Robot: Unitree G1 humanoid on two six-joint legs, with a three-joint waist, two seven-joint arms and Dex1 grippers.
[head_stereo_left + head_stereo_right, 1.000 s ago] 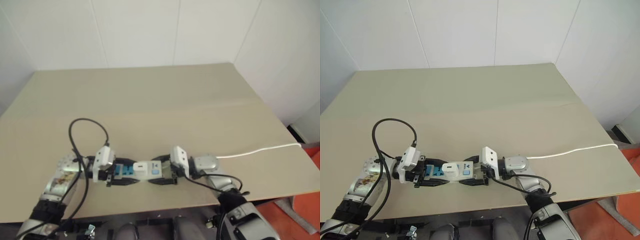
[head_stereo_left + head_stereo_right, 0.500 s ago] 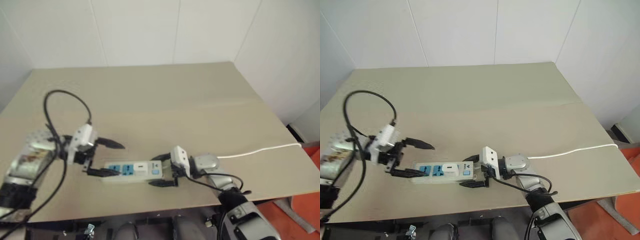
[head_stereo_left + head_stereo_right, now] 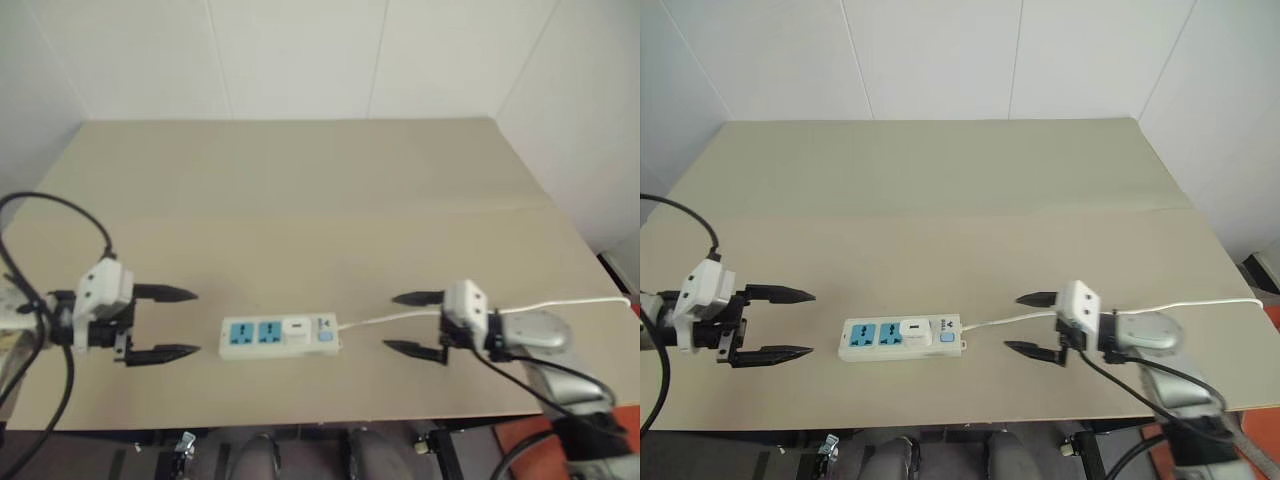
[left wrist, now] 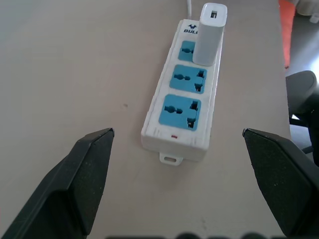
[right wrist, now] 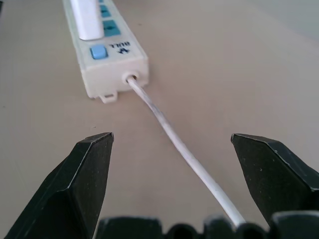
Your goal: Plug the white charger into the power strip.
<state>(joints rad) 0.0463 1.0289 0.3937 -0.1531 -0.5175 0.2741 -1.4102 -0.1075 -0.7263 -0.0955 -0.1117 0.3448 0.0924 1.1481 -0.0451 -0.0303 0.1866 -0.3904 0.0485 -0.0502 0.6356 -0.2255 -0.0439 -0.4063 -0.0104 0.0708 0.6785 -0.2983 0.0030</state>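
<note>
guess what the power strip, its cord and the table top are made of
Power strip: likely hard moulded plastic, white with a slight sheen and crisp edges. Cord: probably rubbery sheathing, matte, gently curving. Table: perhaps laminate or painted board, flat matte beige.

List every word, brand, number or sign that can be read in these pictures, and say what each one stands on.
"BULL": brand word on the power strip, beside its blue switch; seen upside down in the right wrist view.
"BULL", its end cut off by the white charger: the same mark in the left wrist view.
A small dark logo by the switch on the strip in the right eye view: too small to read.
Nothing readable on the charger, cord or table.
</note>
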